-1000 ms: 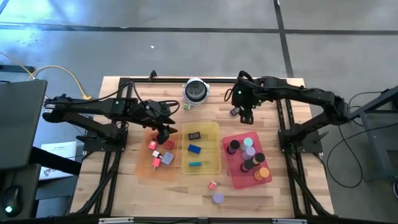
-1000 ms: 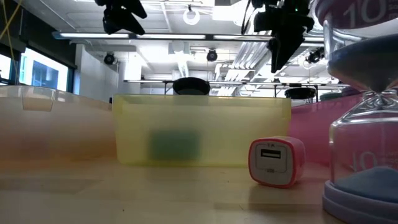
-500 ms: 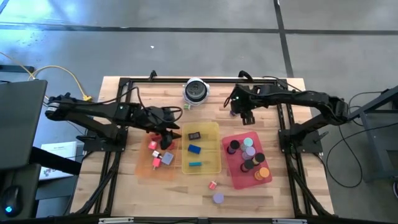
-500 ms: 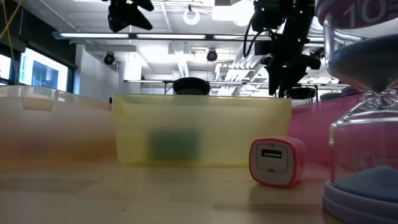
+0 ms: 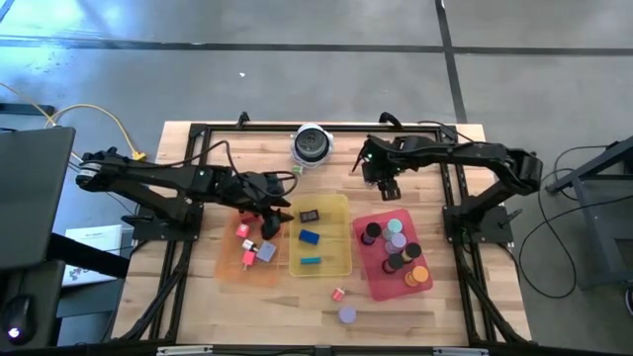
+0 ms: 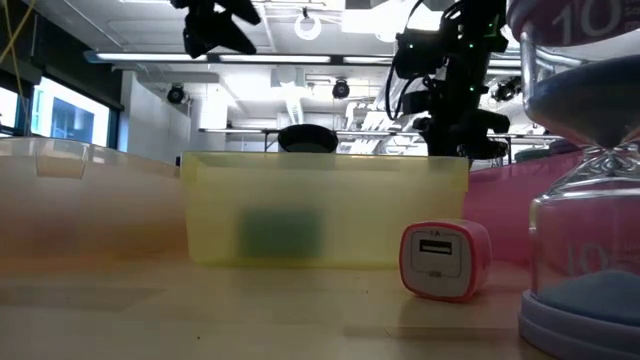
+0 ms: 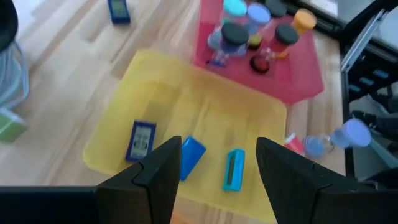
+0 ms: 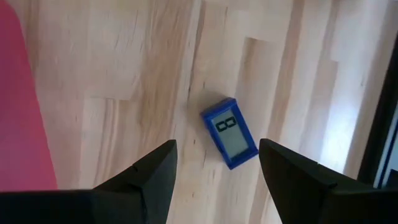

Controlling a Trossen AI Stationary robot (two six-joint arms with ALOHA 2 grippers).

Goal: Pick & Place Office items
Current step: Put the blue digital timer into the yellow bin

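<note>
My right gripper (image 8: pixel 216 143) hangs open, pointing down over a small blue block with a grey display (image 8: pixel 229 132). The block lies flat on the bare wood beyond the red tray (image 5: pixel 427 259), and the fingers stand above it on either side without touching. My left gripper (image 7: pixel 217 143) is open and empty, raised over the far-left edge of the yellow tray (image 5: pixel 341 265). That tray holds a dark labelled block (image 7: pixel 142 140), a blue block (image 7: pixel 191 155) and a teal block (image 7: pixel 234 169). Several hourglasses sit in the red tray. Red, pink and grey bits (image 5: pixel 252 242) lie in the orange tray (image 5: pixel 229 269).
A round silver-and-black object (image 5: pixel 311 144) stands at the far edge, with a small green piece (image 7: pixel 9 124) next to it. A pink charger (image 5: pixel 338 294) and a purple hourglass (image 5: pixel 347 314) rest on the wood near the front edge. Black frame rails run along both sides of the table.
My right gripper has come down toward the blue block, rolling at the wrist and shifting slightly toward the table's left. My left gripper has moved a little toward the table's right, over the yellow tray. Neither has opened or shut.
</note>
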